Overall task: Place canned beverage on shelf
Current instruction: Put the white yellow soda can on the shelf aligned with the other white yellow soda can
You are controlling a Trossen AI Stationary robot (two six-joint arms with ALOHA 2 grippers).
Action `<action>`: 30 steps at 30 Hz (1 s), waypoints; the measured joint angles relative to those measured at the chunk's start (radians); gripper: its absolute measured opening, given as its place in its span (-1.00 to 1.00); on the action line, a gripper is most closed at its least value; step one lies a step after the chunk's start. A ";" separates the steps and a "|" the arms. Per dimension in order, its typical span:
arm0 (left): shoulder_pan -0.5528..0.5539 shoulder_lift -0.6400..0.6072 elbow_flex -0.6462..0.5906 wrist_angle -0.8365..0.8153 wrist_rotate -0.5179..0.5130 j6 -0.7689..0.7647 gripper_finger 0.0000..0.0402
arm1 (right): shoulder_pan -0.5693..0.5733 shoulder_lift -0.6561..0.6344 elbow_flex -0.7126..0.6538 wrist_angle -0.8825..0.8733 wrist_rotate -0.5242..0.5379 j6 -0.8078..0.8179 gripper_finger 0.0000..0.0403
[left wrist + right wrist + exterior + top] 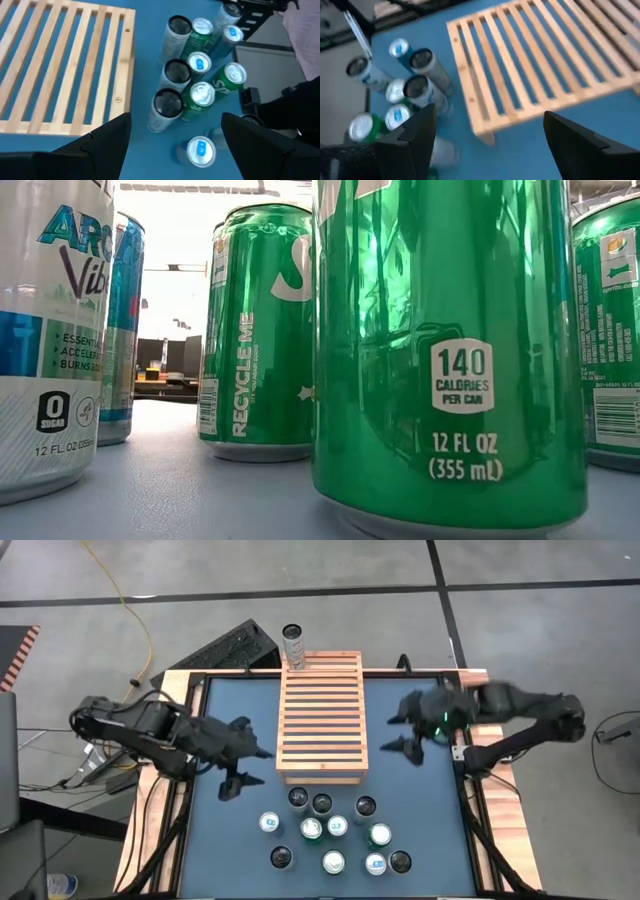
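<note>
Cans (330, 830) (shiny cylinders) cluster near slatted wooden shelf (321, 720) | both jaws wide, empty

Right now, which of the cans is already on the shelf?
Only the silver can at the far left corner of the shelf. All the other cans stand clustered on the blue table beyond the shelf's near end.

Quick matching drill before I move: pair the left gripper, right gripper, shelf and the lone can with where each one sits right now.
Things:
1. left gripper
2. right gripper
3. shelf
4. lone can

Places:
A. at the shelf's far corner
B. open, on the shelf's right side
C. mid-table, beyond the can cluster
D. open, on the shelf's left side

Pairs: 1-D, 2-B, 3-C, 4-A
</note>
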 joint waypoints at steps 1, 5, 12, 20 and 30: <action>-0.022 0.000 0.000 0.001 -0.016 -0.010 0.47 | 0.050 -0.009 -0.049 0.061 0.045 0.032 0.58; -0.107 0.000 0.000 0.026 -0.091 -0.021 0.47 | 0.199 0.002 -0.179 0.237 0.232 0.113 0.58; -0.177 0.001 0.000 0.044 -0.206 -0.023 0.47 | 0.331 0.117 -0.200 0.275 0.328 0.226 0.58; -0.196 0.006 0.000 0.063 -0.267 -0.053 0.47 | 0.435 0.238 -0.200 0.238 0.370 0.344 0.58; -0.196 0.009 -0.011 0.061 -0.276 -0.061 0.47 | 0.496 0.350 -0.200 0.239 0.409 0.451 0.58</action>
